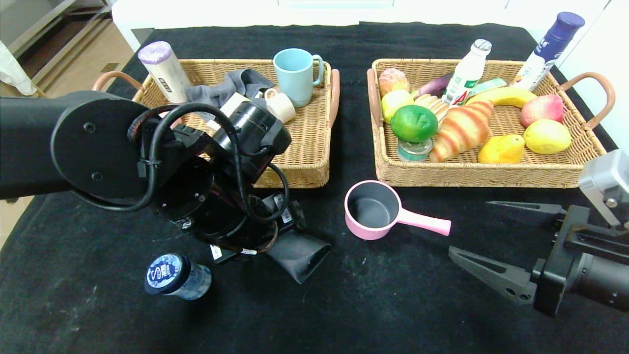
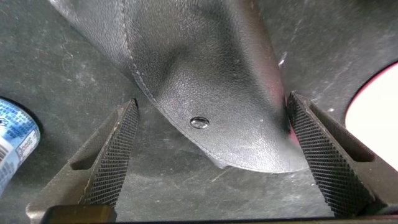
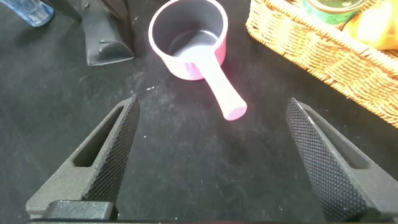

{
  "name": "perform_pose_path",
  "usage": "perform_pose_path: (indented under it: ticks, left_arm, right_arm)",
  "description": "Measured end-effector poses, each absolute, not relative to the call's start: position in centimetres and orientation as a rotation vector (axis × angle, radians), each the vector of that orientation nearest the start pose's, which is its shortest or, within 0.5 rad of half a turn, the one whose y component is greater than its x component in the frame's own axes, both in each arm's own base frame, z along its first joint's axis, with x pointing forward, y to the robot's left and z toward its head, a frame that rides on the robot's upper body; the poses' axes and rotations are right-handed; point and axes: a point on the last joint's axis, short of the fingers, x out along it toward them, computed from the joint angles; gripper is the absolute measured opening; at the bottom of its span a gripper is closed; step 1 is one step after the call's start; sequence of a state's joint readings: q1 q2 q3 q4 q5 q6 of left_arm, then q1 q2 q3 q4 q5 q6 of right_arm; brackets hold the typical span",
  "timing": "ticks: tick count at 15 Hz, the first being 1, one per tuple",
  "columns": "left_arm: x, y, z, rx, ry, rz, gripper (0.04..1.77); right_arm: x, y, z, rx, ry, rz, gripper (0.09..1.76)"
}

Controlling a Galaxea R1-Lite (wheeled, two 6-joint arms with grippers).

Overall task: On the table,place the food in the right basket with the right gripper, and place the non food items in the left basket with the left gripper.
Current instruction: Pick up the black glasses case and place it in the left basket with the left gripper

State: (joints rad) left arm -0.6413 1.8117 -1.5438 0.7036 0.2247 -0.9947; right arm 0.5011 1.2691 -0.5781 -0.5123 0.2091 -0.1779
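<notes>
Left gripper [image 2: 205, 155]: jaws apart, straddling black case [image 1: 297, 253] at table's 6 o'clock; step: grasping non-food. Next: close, carry to left basket [image 1: 304, 167] at 11 o'clock. Right gripper [image 1: 496, 241]: jaws apart, idle at 4 o'clock.

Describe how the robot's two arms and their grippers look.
Both arms are matte black with round joint housings. The left arm carries looped black cables held by zip ties and small white labels. The right arm has a silver-grey bracket near its wrist. The left gripper and right gripper each have two long, tapering dark-grey fingers with cross-hatched inner pads.
</notes>
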Motion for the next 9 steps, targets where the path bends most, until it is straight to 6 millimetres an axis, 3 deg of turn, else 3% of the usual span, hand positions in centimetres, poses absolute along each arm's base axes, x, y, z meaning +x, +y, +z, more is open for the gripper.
perform_pose_path:
  ticks: [2,6,9]
  left_arm:
    - [25.78,-18.62,23.21,-0.503,0.972,0.09,1.72]
    - [25.75,-18.66,23.21,-0.503,0.973,0.088,1.14]
    - [25.75,-18.66,23.18,-0.502,0.974,0.088,0.89]
  right_arm:
    - [16.85,9.8,21.33,-0.198,0.125,0.725,1.71]
    - [16.93,9.86,21.21,-0.199,0.13,0.725,1.71]
    - [16.96,9.89,21.14,-0.199,0.133,0.726,1.71]
